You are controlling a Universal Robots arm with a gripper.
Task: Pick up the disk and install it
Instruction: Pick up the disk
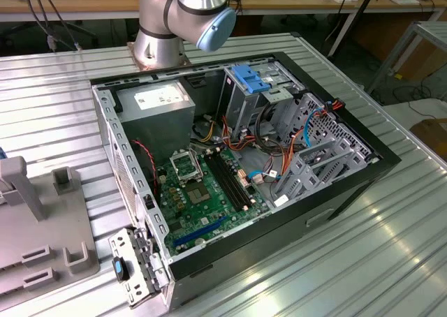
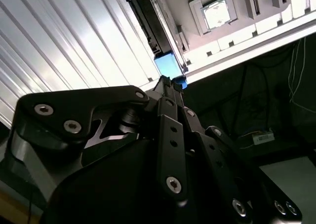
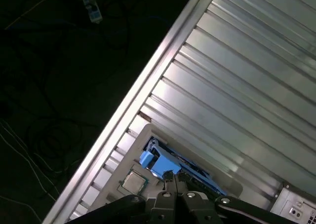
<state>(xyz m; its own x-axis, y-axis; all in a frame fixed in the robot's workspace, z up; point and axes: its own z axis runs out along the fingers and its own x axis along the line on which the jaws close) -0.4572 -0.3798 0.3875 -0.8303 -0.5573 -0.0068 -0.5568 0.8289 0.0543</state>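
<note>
In the first wrist view the disk (image 3: 183, 168), grey metal with bright blue side rails, rests on a grey fixture plate (image 3: 139, 149) near the table's edge. My gripper (image 3: 173, 177) hangs above it and apart from it, its fingertips drawn together with nothing between them. The second wrist view shows the gripper's (image 2: 170, 81) black linkages converging to a point, with the disk's blue end (image 2: 167, 63) just beyond the tips. In the exterior view the open computer case (image 1: 349, 184) lies on its side on the ribbed metal table, with the arm's base (image 1: 162, 41) behind it.
A loose processor chip (image 3: 133, 182) sits on the fixture plate beside the disk. In the exterior view the grey fixture (image 1: 42, 240) is at the left. Inside the case are a pale-blue bracket (image 1: 250, 78), metal drive cages (image 1: 314, 146), cables and the motherboard (image 1: 206, 195). Dark floor lies past the table edge.
</note>
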